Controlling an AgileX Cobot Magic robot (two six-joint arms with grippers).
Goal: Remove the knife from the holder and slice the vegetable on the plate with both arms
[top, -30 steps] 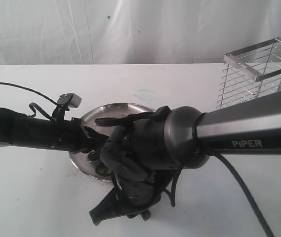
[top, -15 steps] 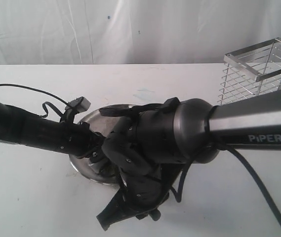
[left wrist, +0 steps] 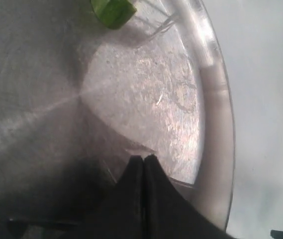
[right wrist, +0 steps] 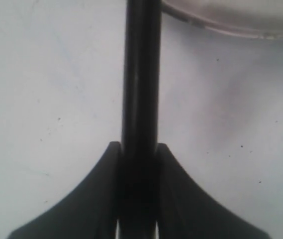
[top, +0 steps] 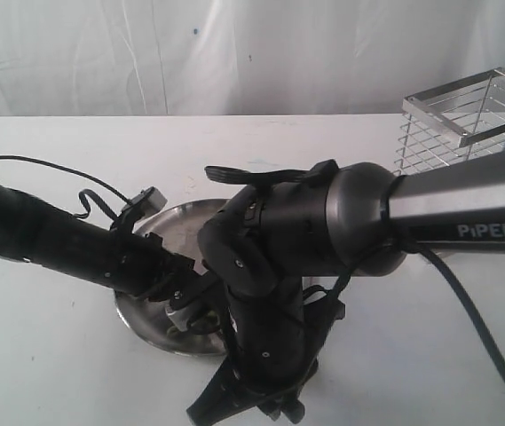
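The knife (right wrist: 141, 74) — a slim, matt-black bar — is clamped between the dark fingers of the right gripper (right wrist: 140, 149). Its long axis runs straight out from them over the white table (right wrist: 56, 99), toward the raised rim of the plate (right wrist: 221, 20). The plate is dull, scuffed steel; a glossy green chunk of the vegetable (left wrist: 112, 10) lies on it. The left gripper (left wrist: 143, 160) hangs over the plate, fingers pressed together. The chrome wire-grid holder (top: 465, 124) stands well apart.
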